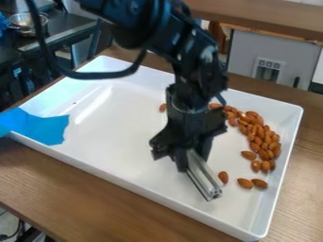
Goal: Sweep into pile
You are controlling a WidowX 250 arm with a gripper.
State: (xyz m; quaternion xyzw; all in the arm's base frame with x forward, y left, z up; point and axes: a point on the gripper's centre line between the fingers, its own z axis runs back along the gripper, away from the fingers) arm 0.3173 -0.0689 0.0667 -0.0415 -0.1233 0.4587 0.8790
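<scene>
The black gripper point(189, 158) hangs over the middle of the white tray, shut on a silver metal bar point(203, 177). The bar slants down toward the tray's front edge, its lower end close to the tray floor. Almonds point(257, 134) lie in a curved band along the right side of the white tray point(120, 127). A few are apart from the band: one just right of the bar, two near the front right, and one left of the arm toward the back. The arm hides part of the tray behind it.
Blue tape point(38, 126) lies over the tray's left rim. The tray's raised walls surround the almonds, and the tray stands on a wooden table point(82, 194). A metal bowl point(26, 21) stands on a dark counter at the upper left.
</scene>
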